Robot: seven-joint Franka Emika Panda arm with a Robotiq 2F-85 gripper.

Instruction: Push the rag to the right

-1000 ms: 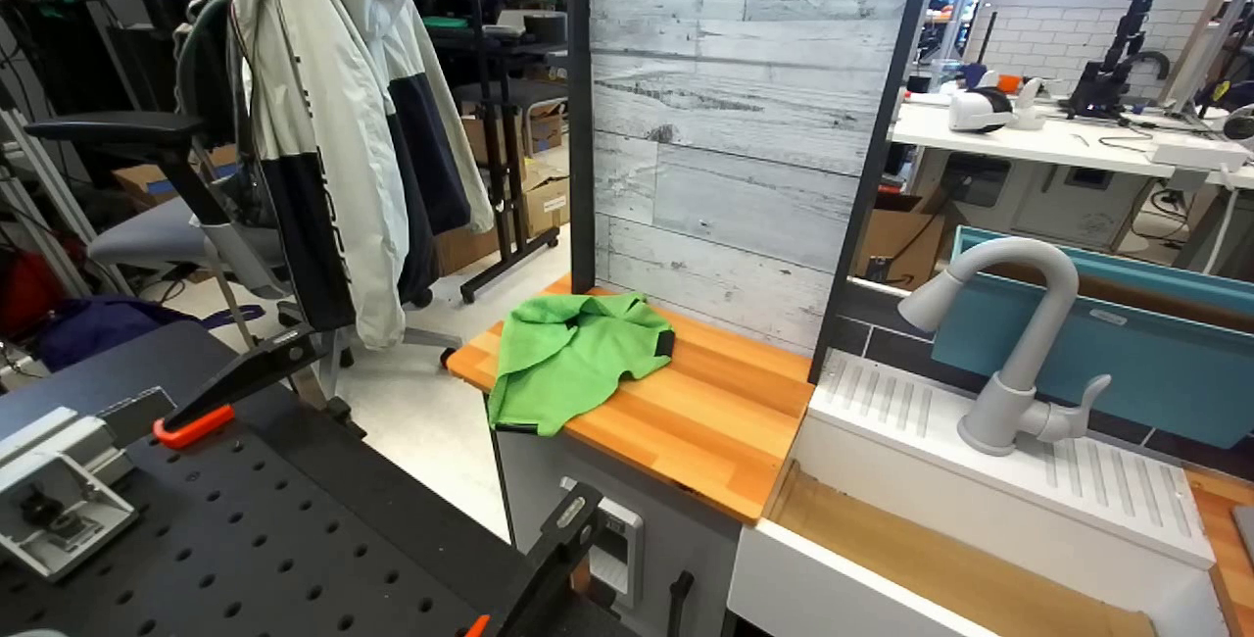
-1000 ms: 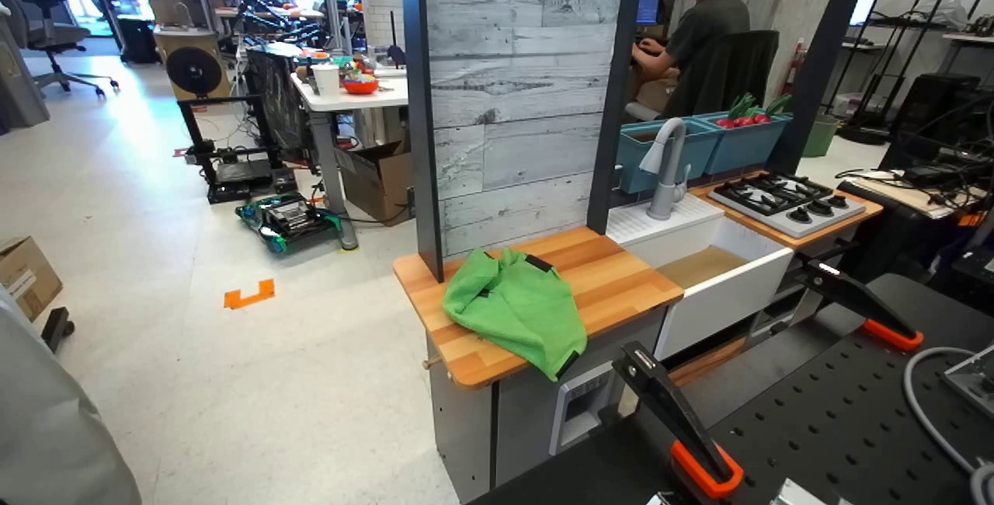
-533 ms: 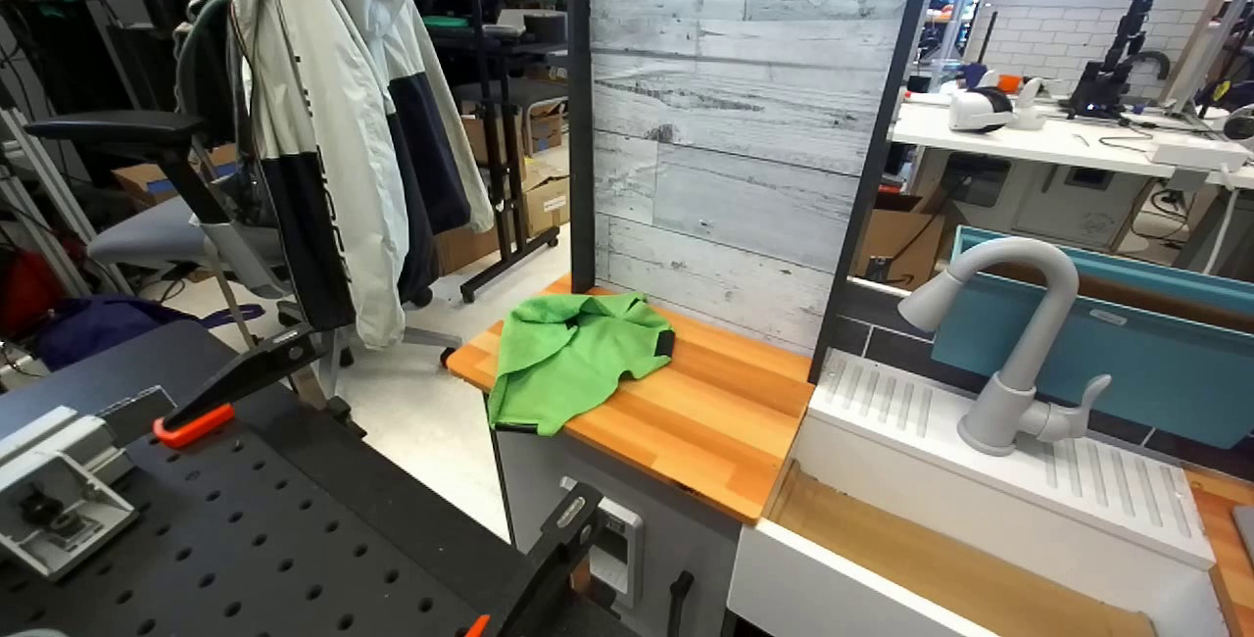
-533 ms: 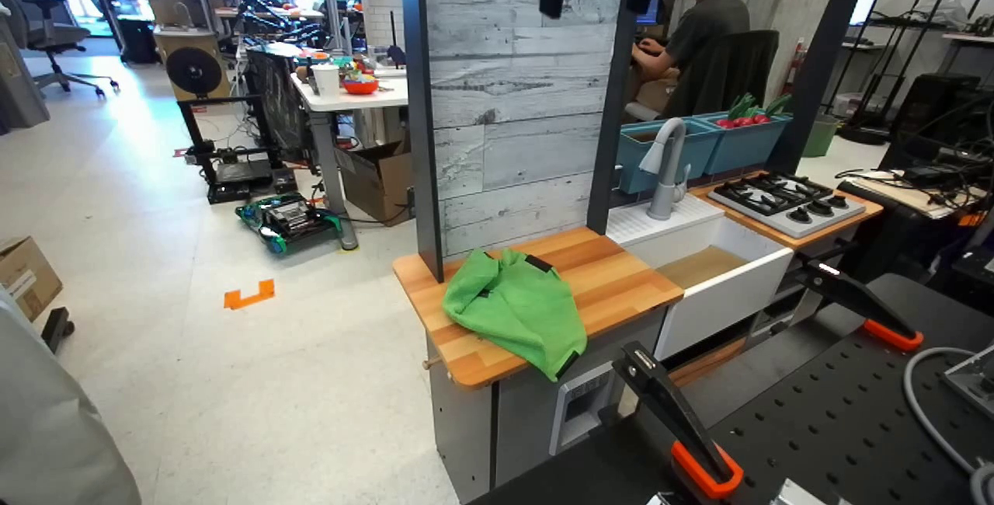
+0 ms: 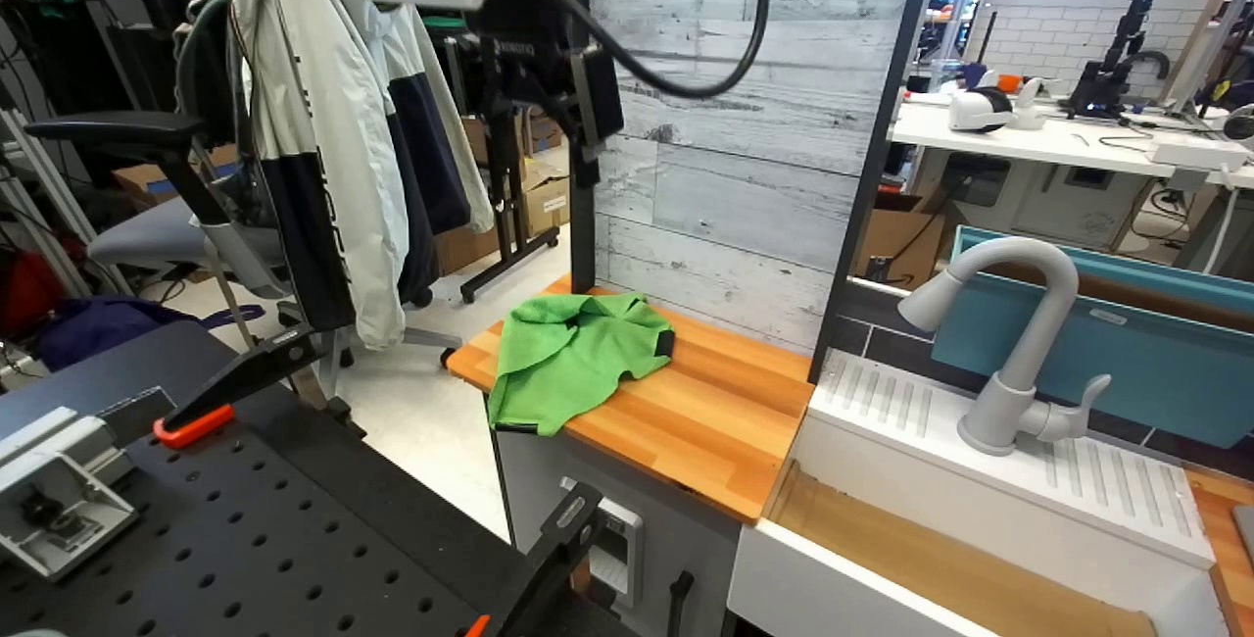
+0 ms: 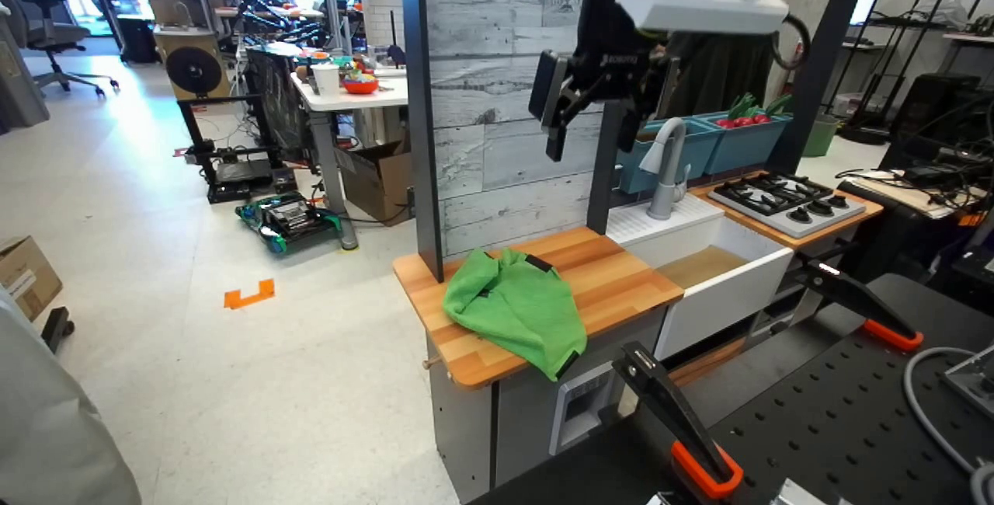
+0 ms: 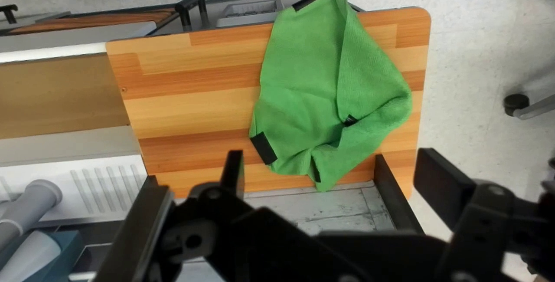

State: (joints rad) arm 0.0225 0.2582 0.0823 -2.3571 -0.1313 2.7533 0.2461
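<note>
- Cluttered workroom all round: office chair [image 5: 167, 230] draped with a pale jacket [image 5: 333, 127] at upper left in an exterior view, white desk [image 5: 1038, 140] at upper right.
- Below the grey wood-plank panel [image 5: 735, 127] sits the striped wooden table [image 5: 725, 412], with the white sink [image 5: 931, 492] and its grey faucet [image 5: 1038, 338] to its right in both exterior views.
- Green rag [image 6: 512, 303]: loosely folded on the table, left of its centre in both exterior views, one black-patched corner reaching past the table's lower edge. In the wrist view it lies at upper centre, with the sink at the left of the frame.
- Robotiq gripper [image 6: 591, 142]: jaws spread wide, nothing between them — it hangs above the table, well apart from the rag.
- Step in hand, by my judgement: the approach. No contact with the rag, so the push itself looks not yet begun.
- Next move: bring the gripper down to table height just beside the rag's left edge as the exterior views show it, then sweep toward the sink — taking "right" as those views have it. Pressing the jaws together first would likely make a firmer pusher; a low sweep should matter too, since limp cloth may bunch up or slip underneath.
</note>
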